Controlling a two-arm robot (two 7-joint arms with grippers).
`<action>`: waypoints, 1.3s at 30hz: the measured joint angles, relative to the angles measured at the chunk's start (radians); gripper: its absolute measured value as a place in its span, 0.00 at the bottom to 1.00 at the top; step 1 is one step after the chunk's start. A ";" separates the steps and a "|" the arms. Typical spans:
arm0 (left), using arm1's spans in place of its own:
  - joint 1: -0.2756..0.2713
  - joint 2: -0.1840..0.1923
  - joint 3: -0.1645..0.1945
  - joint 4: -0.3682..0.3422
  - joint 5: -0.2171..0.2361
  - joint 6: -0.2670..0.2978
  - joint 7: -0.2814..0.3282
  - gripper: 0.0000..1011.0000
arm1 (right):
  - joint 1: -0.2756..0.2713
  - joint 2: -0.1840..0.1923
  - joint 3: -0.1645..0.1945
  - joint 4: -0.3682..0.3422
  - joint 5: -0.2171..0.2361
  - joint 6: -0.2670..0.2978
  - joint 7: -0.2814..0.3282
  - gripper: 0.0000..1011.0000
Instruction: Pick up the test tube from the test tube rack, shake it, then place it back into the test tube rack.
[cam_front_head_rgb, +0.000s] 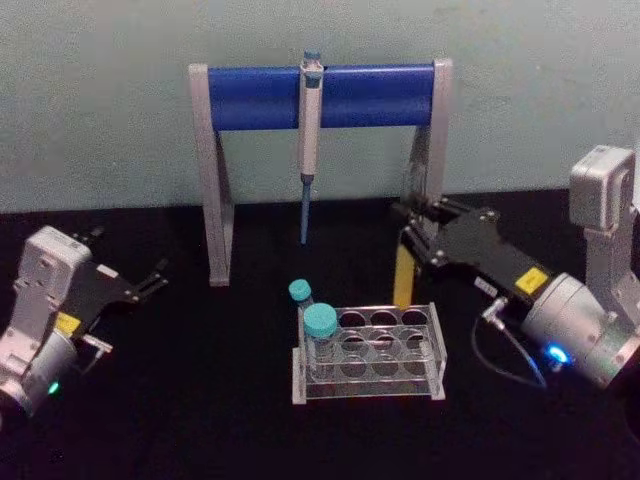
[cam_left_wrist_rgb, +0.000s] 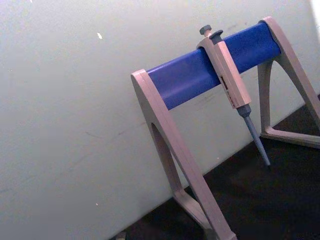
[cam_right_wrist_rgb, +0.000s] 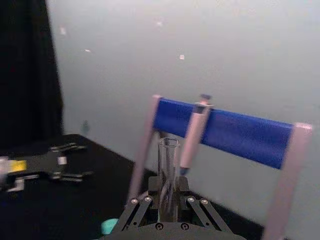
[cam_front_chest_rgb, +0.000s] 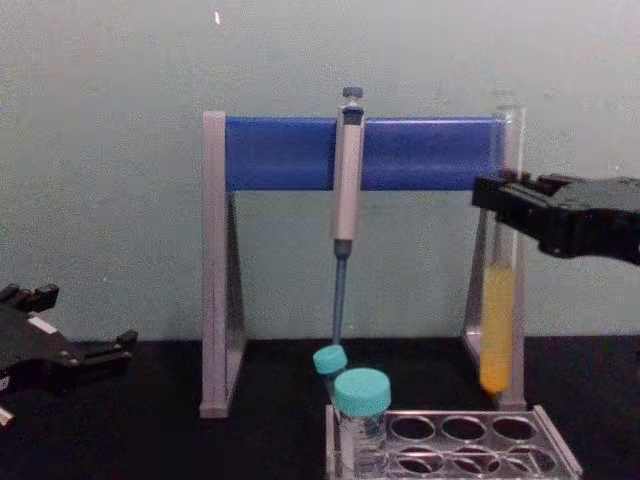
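Observation:
My right gripper (cam_front_head_rgb: 408, 232) is shut on the test tube (cam_front_head_rgb: 403, 281), a slim clear glass tube with yellow-orange liquid in its lower part. The tube (cam_front_chest_rgb: 498, 325) hangs upright in the air, its round bottom above and behind the rack's back right corner. In the right wrist view its open top (cam_right_wrist_rgb: 168, 172) rises between the fingers (cam_right_wrist_rgb: 141, 204). The test tube rack (cam_front_head_rgb: 380, 387), low clear plastic with rows of round holes, sits at mid-table (cam_front_chest_rgb: 440, 413). My left gripper (cam_front_head_rgb: 152, 281) rests open at the far left, low over the table (cam_front_chest_rgb: 112, 350).
Two teal-capped vials (cam_front_head_rgb: 320, 322) (cam_front_head_rgb: 300, 291) stand at the rack's left end. Behind it is a grey-legged stand with a blue crossbar (cam_front_head_rgb: 320, 95), and a pipette (cam_front_head_rgb: 309, 140) hangs from its middle. The stand's right leg (cam_front_chest_rgb: 475, 300) is close beside the tube.

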 joint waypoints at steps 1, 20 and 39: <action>0.000 0.000 0.000 0.000 0.000 0.000 0.000 0.99 | -0.004 0.001 -0.003 -0.005 0.003 0.000 0.004 0.22; 0.000 0.000 0.000 0.000 0.000 0.000 0.000 0.99 | 0.151 -0.114 -0.069 0.159 -0.020 -0.024 -0.030 0.22; 0.000 0.000 0.000 0.000 0.000 0.000 0.000 0.99 | 0.142 -0.099 -0.037 0.160 -0.054 -0.021 -0.044 0.22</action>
